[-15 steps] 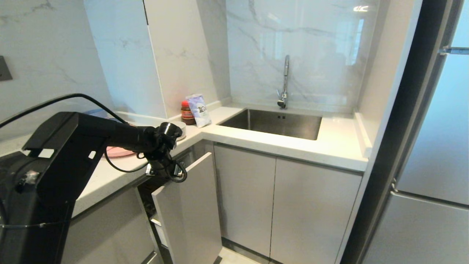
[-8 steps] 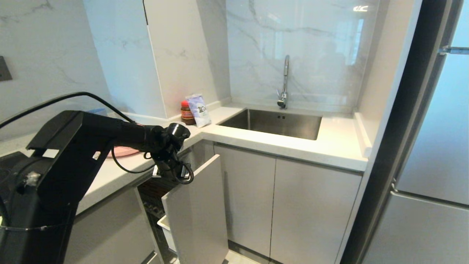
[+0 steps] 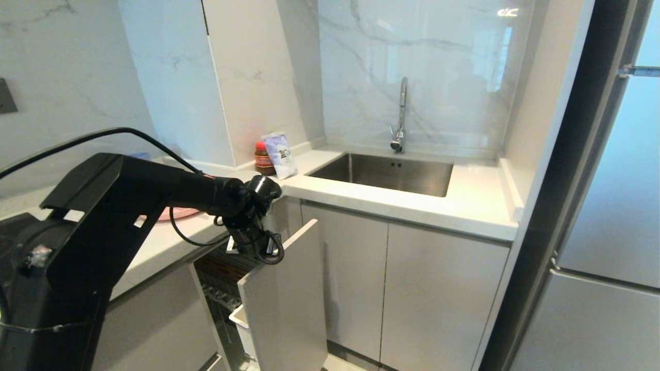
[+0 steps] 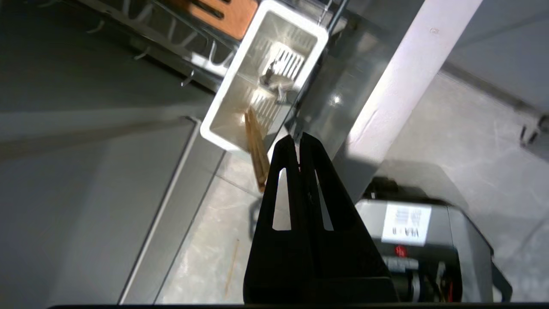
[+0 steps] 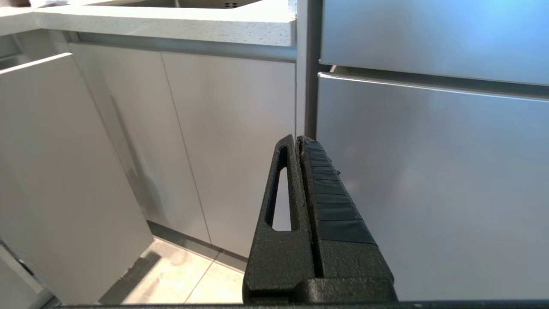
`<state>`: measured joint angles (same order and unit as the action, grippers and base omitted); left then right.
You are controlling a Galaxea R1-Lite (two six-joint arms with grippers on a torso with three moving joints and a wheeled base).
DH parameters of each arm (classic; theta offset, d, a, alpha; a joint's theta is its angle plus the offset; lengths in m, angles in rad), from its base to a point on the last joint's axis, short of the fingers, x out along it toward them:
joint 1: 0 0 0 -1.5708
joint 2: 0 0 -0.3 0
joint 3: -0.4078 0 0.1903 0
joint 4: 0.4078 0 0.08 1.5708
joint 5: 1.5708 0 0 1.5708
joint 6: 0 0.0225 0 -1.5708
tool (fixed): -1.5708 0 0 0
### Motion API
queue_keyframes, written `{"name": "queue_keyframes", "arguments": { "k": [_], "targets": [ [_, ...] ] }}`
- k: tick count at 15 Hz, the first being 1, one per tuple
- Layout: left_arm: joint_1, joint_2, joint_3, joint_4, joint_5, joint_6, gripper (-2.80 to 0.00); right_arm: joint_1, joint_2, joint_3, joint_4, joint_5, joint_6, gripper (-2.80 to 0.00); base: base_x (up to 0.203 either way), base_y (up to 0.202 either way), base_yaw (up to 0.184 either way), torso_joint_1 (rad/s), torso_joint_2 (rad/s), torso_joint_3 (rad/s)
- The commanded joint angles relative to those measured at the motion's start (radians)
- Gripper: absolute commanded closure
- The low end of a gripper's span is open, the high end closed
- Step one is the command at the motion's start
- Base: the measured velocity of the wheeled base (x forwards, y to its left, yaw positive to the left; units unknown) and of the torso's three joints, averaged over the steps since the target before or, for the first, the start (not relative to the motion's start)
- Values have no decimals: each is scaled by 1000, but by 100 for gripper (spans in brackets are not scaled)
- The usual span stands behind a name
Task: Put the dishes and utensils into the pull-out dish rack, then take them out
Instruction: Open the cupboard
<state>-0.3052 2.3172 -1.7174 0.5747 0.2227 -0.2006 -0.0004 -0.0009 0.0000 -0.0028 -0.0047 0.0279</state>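
Left end effector: fingers pressed together, empty, frame centre, over pull-out dish rack, lower centre. Chopsticks lean from white cutlery box. Pink plate: desk, left. Right end effector: closed, empty.

You have a white speckled stone countertop carrying a large flat pink plate, a red-capped brown sauce jar and a pale printed packet leaning beside it; a steel sink sits sunk into it.

White cutlery box, light wooden chopsticks, grey-veined marble wall.
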Motion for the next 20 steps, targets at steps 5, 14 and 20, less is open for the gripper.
{"name": "queue_keyframes", "arguments": {
  "k": [5, 14, 20],
  "targets": [
    [-51, -34, 22, 25, -64, -16, 0, 0, -2, 2, 0, 0, 1, 0, 0, 0, 0, 0, 0, 0],
    [-161, -52, 65, 25, -206, -88, 0, 0, -2, 2, 0, 0, 1, 0, 0, 0, 0, 0, 0, 0],
    [-228, -63, 90, 24, -230, -129, 0, 0, -2, 1, 0, 0, 1, 0, 0, 0, 0, 0, 0, 0]
  ]
}}
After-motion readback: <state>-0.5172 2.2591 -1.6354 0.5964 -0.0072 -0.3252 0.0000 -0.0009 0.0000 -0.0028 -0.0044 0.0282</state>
